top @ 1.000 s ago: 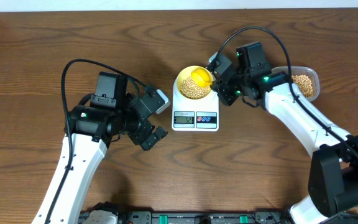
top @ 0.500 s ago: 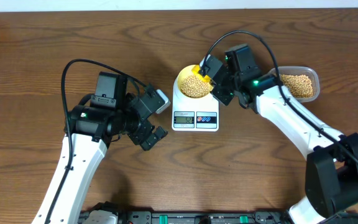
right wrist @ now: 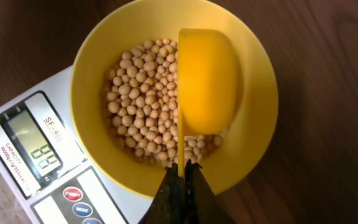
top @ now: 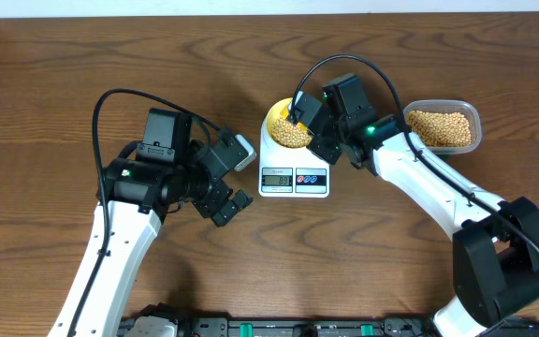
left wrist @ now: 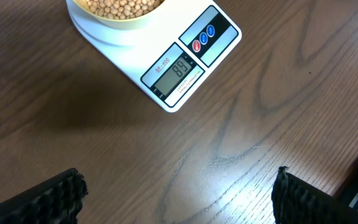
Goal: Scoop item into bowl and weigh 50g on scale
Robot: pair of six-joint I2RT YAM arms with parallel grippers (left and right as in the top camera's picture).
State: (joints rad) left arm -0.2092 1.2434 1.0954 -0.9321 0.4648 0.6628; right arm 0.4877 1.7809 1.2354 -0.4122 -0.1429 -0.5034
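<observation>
The yellow bowl sits on the white scale and holds many tan beans. My right gripper is shut on the handle of a bright yellow measuring spoon, whose scoop is turned on its side over the beans in the bowl. The scale display reads 88 or 89. My left gripper is open and empty above the bare table, left of the scale.
A clear plastic tub with more beans stands at the right, behind my right arm. My left arm lies left of the scale. The table is dark wood.
My right gripper has moved only slightly over the bowl, holding the spoon and turning it on its side. The left arm has not moved.
</observation>
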